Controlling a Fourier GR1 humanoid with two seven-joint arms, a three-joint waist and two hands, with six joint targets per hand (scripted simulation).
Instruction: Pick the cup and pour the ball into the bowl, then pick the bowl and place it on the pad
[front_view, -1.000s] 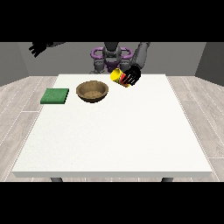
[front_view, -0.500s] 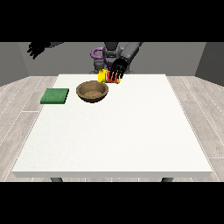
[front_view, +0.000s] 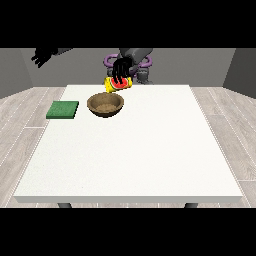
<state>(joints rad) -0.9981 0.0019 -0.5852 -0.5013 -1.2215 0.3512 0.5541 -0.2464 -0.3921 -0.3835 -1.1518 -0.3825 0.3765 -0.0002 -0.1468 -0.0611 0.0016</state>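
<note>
Across the white bench (front_view: 130, 150), seen from the front, the robot is standing small at the far edge, its torso partly covered by its own raised arm. The hand at the view's right (front_view: 120, 71) is hanging over the far part of the bench with its dark fingers curling down round a yellow cup (front_view: 117, 84), gripping it. The cup is tipping onto its side just above and behind the far rim of the brown bowl (front_view: 105, 105); its side is showing a red printed patch. The fingers are covering much of the cup's upper side.

The bowl is sitting upright on the bench below the cup, and its inside is looking speckled; no ball is plainly showing in it. The green pad (front_view: 63, 109) is lying flat near the bench's left edge, just beside the bowl but apart from it.

The hand at the view's left (front_view: 42, 56) is hovering high beyond the bench's far left corner, away from everything, its fingers spreading loosely and holding nothing. Its arm is cut off by the dark band above.
</note>
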